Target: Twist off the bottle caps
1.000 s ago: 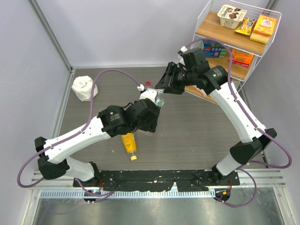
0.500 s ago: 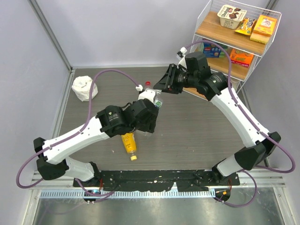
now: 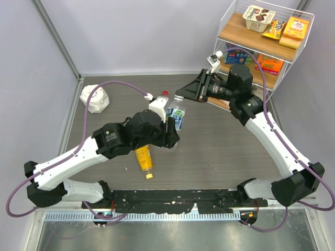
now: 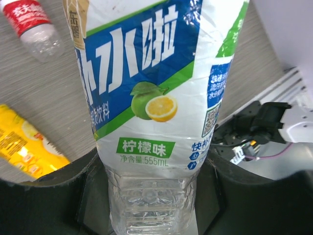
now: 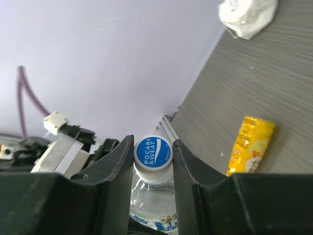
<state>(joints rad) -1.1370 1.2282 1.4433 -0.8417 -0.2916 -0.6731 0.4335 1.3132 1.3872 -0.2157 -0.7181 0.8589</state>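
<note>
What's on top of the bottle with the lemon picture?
A blue cap reading POCARI SWEAT, clamped by the right end effector. The thread under the cap is covered, so it cannot be seen. The left end effector holds the bottle low down.

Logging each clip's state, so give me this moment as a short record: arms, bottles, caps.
left gripper: shut on blue-label bottle, low on its body
right gripper: shut on blue cap
blue cap: on the bottle
yellow bottle: lying on table, yellow cap on
red-label bottle: lying on table
</note>
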